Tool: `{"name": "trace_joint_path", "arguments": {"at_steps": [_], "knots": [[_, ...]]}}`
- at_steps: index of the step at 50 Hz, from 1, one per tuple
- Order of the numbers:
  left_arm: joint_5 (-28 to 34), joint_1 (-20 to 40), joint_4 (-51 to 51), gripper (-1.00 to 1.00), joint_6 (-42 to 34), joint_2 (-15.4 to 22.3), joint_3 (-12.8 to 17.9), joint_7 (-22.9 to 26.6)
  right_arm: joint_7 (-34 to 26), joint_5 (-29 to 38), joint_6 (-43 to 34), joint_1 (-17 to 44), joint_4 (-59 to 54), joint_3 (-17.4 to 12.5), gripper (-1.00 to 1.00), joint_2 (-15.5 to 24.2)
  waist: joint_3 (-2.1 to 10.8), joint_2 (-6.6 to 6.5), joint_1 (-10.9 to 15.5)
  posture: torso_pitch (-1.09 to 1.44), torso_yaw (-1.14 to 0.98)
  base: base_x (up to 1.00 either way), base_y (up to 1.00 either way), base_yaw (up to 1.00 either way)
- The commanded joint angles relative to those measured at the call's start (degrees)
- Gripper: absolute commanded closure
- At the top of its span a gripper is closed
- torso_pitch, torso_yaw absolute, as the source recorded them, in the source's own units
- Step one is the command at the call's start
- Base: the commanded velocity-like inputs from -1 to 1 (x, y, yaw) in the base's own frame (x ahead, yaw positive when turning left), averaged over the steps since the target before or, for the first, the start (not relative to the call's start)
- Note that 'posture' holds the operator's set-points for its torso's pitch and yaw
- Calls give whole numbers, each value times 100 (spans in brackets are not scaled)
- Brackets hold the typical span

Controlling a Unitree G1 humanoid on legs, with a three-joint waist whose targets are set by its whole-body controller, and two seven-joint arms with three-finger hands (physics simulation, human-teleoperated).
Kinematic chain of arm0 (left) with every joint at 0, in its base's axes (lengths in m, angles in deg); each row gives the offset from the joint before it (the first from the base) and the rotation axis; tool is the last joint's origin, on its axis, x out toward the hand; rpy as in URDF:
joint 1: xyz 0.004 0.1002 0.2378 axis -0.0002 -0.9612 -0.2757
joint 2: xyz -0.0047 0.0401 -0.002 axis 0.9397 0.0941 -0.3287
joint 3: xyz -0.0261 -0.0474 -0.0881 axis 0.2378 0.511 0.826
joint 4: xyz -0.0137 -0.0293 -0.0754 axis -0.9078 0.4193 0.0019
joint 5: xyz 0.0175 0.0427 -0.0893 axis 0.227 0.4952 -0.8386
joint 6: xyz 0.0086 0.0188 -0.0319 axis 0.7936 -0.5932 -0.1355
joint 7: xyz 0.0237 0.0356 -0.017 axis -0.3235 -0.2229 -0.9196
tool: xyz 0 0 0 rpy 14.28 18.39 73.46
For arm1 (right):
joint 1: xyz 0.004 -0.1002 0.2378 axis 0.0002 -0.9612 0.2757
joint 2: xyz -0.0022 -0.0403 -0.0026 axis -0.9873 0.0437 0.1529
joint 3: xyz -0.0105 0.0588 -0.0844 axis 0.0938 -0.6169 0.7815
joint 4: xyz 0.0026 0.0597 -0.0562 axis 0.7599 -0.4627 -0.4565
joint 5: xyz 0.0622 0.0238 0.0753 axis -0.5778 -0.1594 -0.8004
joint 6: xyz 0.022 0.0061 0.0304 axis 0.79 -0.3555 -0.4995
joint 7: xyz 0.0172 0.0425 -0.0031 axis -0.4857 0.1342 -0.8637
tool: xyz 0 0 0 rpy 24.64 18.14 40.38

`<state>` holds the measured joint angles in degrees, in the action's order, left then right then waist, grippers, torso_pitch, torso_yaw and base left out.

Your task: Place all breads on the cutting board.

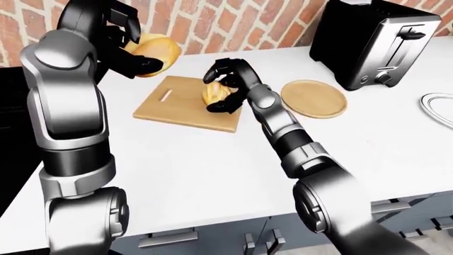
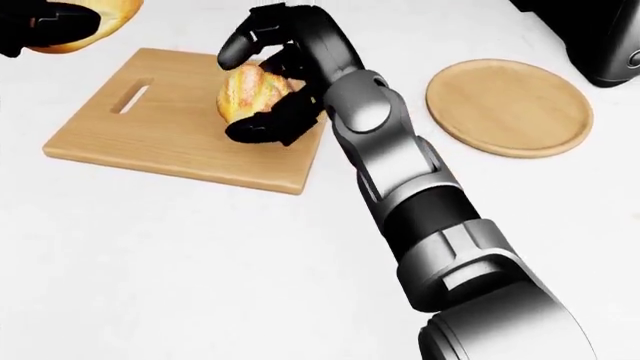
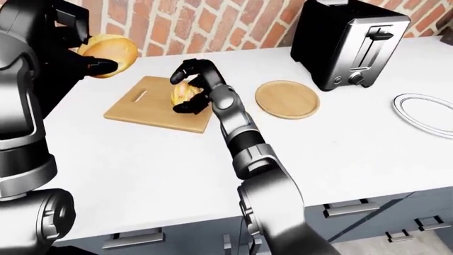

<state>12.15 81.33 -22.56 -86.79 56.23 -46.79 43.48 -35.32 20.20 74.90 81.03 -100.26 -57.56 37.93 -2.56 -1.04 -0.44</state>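
While the right hand (image 2: pixel 265 86) reaches over the right half of the cutting board (image 2: pixel 150 139), its three fingers are curled round a crusty bread roll (image 2: pixel 248 88), with fingertips above and below it. In the head view the roll sits over the board's right portion; whether it touches the wood cannot be determined. The board lies flat on the white counter (image 2: pixel 180 262), with its handle slot (image 2: pixel 131 100) toward the left of the head view.

The left hand (image 1: pixel 131 50) is raised well above the counter, up and to the left of the board in the left-eye view. Its fingers are closed round a second, rounder bun (image 1: pixel 154 49), which is clear of the board.

A round wooden plate (image 2: pixel 510 109) rests on the counter to the right of the board, near it but not touching. A black and silver toaster (image 3: pixel 350 42) stands beyond the plate, against the brick wall (image 3: pixel 212 24). The rim of a white plate (image 3: pixel 425 109) shows at the right edge of the right-eye view. Grey cabinet drawers (image 3: pixel 354 212) run below the counter edge.
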Motion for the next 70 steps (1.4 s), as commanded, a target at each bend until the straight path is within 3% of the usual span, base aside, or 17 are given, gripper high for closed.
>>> {"name": "trace_joint_path", "arguments": {"at_steps": [1,7,8,10,11,12,19,26,36,51,70], "knots": [[28,198,-149,100,129,70,54,-60,42,-13,200,213,239,-34,15,37,188,-36,-3,0,0,0,0,0],[24,211,-139,100,130,76,53,-56,9,-7,217,217,215,-46,-18,49,195,-37,-1,0,0,0,0,0],[24,224,-129,100,130,78,51,-56,-23,-15,169,230,275,-50,-44,54,197,-37,-1,0,0,0,0,0],[24,238,-126,100,125,79,48,-54,-58,-13,125,219,357,-41,-68,60,195,-35,0,0,0,0,0,0],[26,247,-122,100,125,79,43,-53,-83,-13,89,221,406,-39,-92,68,194,-34,0,0,0,0,0,0],[29,261,-118,100,118,81,40,-50,-94,-19,74,220,440,-44,-100,79,192,-33,0,0,0,0,0,0],[54,307,-86,100,109,75,20,-40,-169,-98,-17,137,679,-79,-100,148,189,-24,2,0,0,0,0,0],[61,303,190,100,314,-31,-21,-177,-403,-192,-580,-21,1643,-90,-100,364,185,-3,19,0,0,0,0,0],[135,421,1359,100,1021,-290,-175,-577,-580,-240,-1224,-312,2790,-74,-100,464,197,38,30,0,0,0,0,0],[104,1200,4578,100,2836,-477,-270,-1722,-523,-242,-1084,-362,2607,-58,-100,419,262,44,21,0,0,0,0,0],[94,1169,5515,100,3301,-603,-343,-2291,-549,-245,-1004,-385,2568,-46,-100,388,291,14,-4,0,0,0,0,0]]}}
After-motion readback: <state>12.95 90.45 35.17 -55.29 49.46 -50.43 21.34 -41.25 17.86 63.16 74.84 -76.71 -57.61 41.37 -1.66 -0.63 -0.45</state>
